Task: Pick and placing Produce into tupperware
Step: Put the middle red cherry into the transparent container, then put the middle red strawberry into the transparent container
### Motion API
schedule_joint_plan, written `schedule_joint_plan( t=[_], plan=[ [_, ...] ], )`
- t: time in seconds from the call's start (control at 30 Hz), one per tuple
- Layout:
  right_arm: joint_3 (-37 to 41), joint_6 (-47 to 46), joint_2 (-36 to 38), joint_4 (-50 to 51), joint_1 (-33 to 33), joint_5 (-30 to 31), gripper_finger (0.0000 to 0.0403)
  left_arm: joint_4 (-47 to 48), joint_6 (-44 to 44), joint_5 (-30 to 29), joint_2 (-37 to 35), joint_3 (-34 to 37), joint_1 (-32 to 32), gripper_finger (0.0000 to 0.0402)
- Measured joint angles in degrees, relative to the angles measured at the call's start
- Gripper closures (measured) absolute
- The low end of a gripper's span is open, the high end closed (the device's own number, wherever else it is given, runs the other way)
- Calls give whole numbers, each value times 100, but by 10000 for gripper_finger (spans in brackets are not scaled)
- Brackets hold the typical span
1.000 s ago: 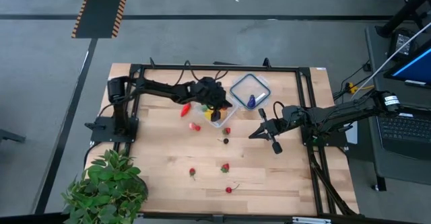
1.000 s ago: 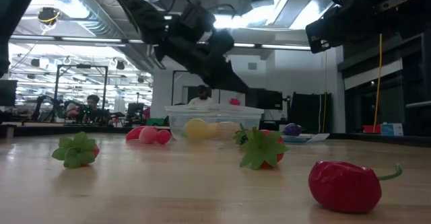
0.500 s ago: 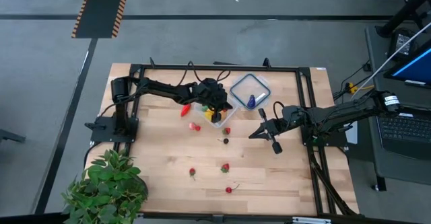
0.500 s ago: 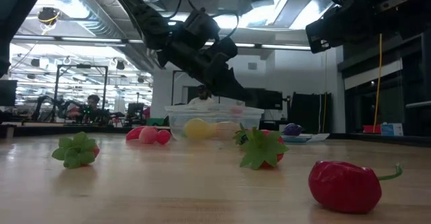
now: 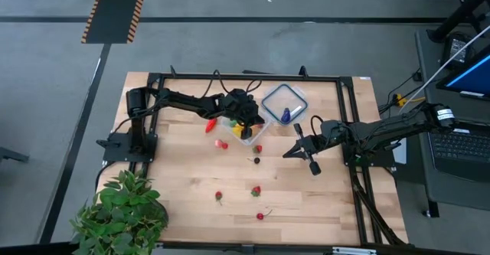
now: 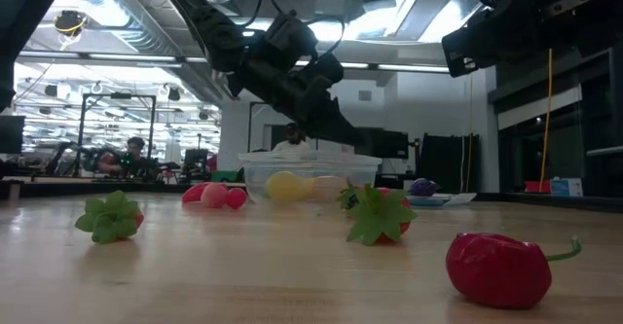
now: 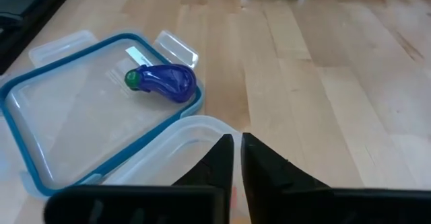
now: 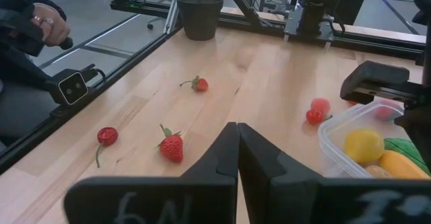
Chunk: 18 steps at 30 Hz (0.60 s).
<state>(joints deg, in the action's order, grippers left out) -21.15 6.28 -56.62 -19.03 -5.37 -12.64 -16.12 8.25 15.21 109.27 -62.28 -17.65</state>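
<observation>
The clear tupperware [image 5: 246,135] stands on the table just left of the middle. It holds a yellow piece [image 8: 363,145], a green one, an orange one and a reddish one [image 8: 387,108]. My left gripper [image 7: 236,140] hangs above its far side with its fingers almost together and nothing between them. More Produce lies on the wood: a red pepper [image 5: 210,123], a red piece [image 5: 222,144], strawberries [image 5: 256,191] and a stemmed red piece [image 6: 496,266]. My right gripper [image 5: 291,152] waits shut above the table, right of the tub.
The flat lid with a greyish-blue rim [image 5: 284,104] lies just right of the tub, beyond it, with a blue-purple eggplant [image 7: 165,83] on it. A leafy potted plant [image 5: 122,213] fills the near left corner. A dark frame runs round the table. Bare wood lies along the near edge.
In the low view my left gripper has sunk a little above the tub. A small red piece that showed at its tips just above the tub's rim a second ago no longer shows there.
</observation>
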Motion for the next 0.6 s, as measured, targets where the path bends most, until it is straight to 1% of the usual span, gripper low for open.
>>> schedule_joint_plan(
  t=[0.1,0.33,0.47,0.6],
  plan=[
    [0,0,0,0,0,0,396,-2,-2,-98,0,0,-2,362],
    [0,0,0,6,0,0,396,-101,114,-98,-79,4,36,342],
    [0,0,0,15,0,0,396,-150,-18,-66,-321,4,152,342],
    [0,0,0,11,0,0,396,-127,-15,-63,-509,3,403,354]
  ],
)
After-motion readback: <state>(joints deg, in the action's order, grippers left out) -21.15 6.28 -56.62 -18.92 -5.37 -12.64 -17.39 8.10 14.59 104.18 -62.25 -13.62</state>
